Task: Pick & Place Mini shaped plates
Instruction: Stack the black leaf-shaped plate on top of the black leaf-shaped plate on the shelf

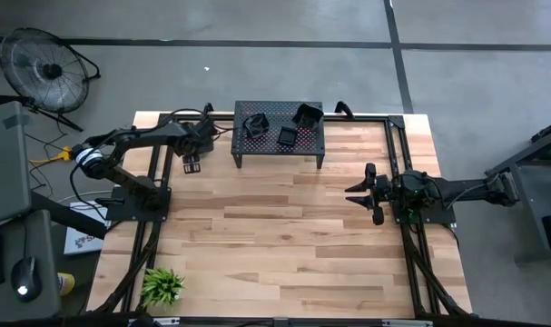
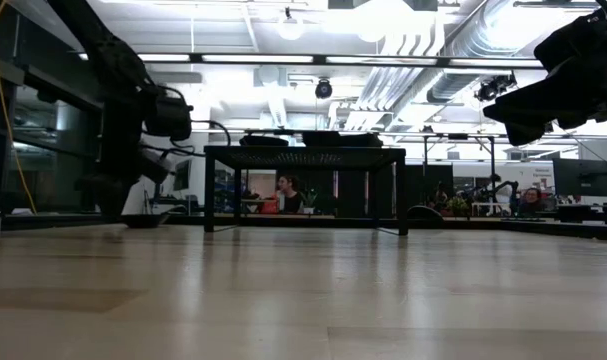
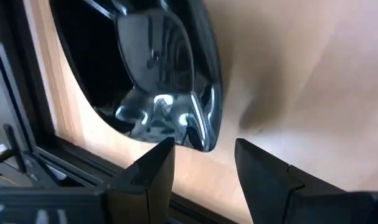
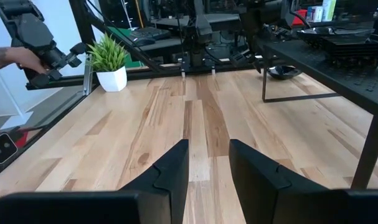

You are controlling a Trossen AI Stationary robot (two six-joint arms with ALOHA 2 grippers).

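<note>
Glossy black mini shaped plates (image 1: 307, 115) are sitting on the black perforated stand (image 1: 280, 143), red glinting beneath one. Pale striped wood is showing across the table (image 1: 275, 236). At the near-left corner, a green plant (image 4: 109, 53) is standing in a white pot (image 4: 112, 79).

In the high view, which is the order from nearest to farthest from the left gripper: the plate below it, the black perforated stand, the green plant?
Measured from the left gripper, open at the table's far-left corner:
1. The plate, on the table directly at its fingertips.
2. The black perforated stand, to its right along the far edge.
3. The green plant, at the near-left corner.
</note>
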